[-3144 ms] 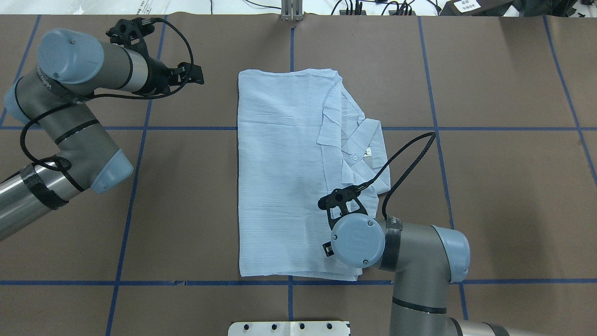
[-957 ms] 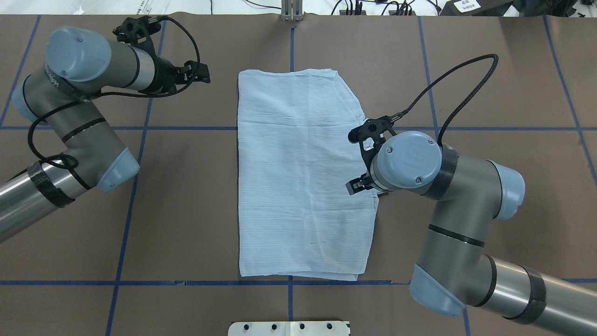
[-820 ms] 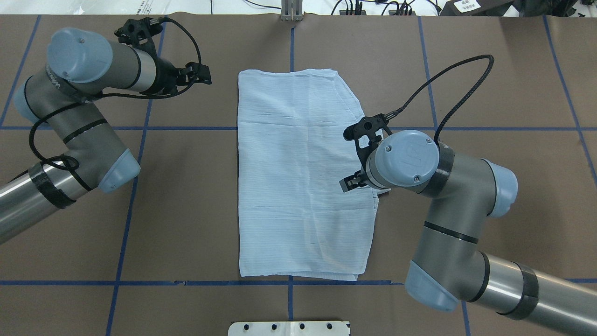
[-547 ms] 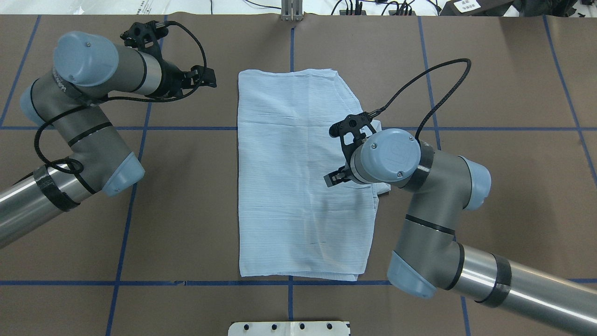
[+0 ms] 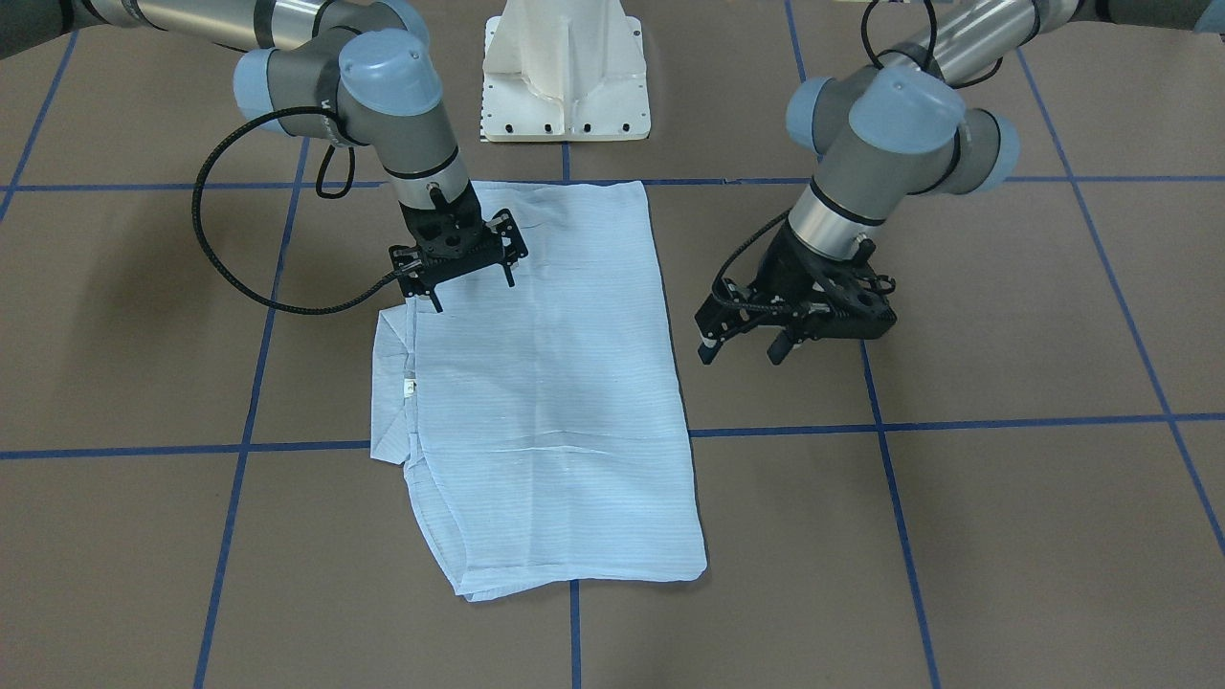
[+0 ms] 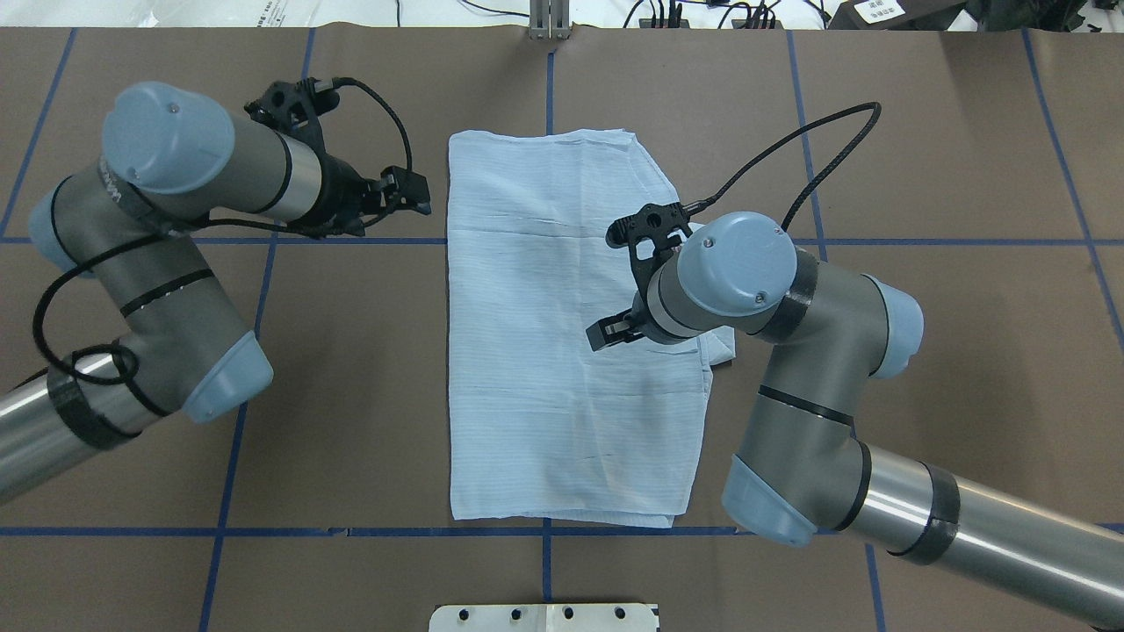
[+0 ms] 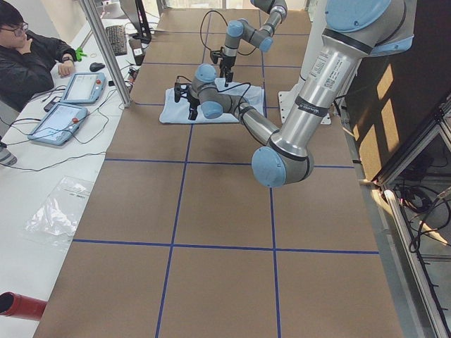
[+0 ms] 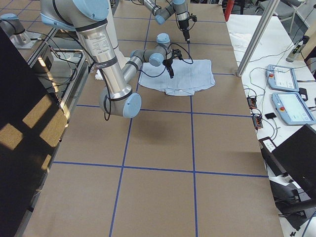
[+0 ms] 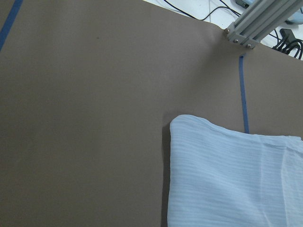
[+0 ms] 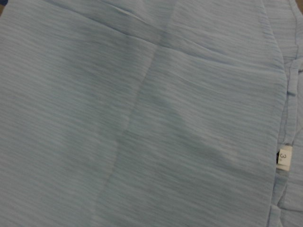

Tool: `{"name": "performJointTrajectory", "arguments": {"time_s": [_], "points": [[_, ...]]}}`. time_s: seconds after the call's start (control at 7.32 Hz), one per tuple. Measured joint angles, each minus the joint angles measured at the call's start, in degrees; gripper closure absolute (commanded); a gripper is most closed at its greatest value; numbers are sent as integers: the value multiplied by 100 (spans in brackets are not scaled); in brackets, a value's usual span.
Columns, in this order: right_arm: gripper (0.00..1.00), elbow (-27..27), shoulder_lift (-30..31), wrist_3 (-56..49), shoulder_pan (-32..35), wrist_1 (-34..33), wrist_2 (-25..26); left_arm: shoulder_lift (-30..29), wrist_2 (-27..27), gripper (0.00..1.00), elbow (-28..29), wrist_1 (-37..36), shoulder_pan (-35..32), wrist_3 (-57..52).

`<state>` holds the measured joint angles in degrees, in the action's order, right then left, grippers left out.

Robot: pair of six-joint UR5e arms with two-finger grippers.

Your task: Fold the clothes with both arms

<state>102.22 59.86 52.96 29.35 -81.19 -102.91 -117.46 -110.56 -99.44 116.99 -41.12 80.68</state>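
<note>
The clothes are one light-blue striped shirt, lying folded into a tall rectangle mid-table. Its collar with the white neck tag pokes out from under the top layer on the robot's right side. My right gripper hovers open just above the shirt, near that edge, with nothing between its fingers. Its wrist view is filled with fabric and the tag. My left gripper hangs open over bare table, just off the shirt's left edge. Its camera shows the shirt's far corner.
Blue tape lines cross the brown table cover. The white pedestal base stands at the robot's side of the shirt. A metal post and cables sit at the far edge. A person sits by tablets beyond it.
The shirt's near part now lies folded over, covering most of the collar. My right gripper has moved forward over the shirt. The left gripper has moved toward me along the shirt's left edge.
</note>
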Motion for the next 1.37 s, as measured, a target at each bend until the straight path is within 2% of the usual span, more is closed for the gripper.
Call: {"name": "performJointTrajectory", "arguments": {"time_s": [0.14,0.41,0.82,0.96,1.37], "points": [[0,259,158,185,17,-13,-130,166,-24,0,-490,-329,351,475],[0,821,555,693,30,-19,-516,340,437,0,-835,-418,1214,1525],[0,1203,900,1383,35,26,-752,651,1193,2,-875,30,2191,2425],[0,1263,956,1457,35,41,-762,696,1289,2,-866,52,2381,2541],[0,1300,990,1495,36,57,-833,719,1343,12,-814,-39,2783,2781]]}}
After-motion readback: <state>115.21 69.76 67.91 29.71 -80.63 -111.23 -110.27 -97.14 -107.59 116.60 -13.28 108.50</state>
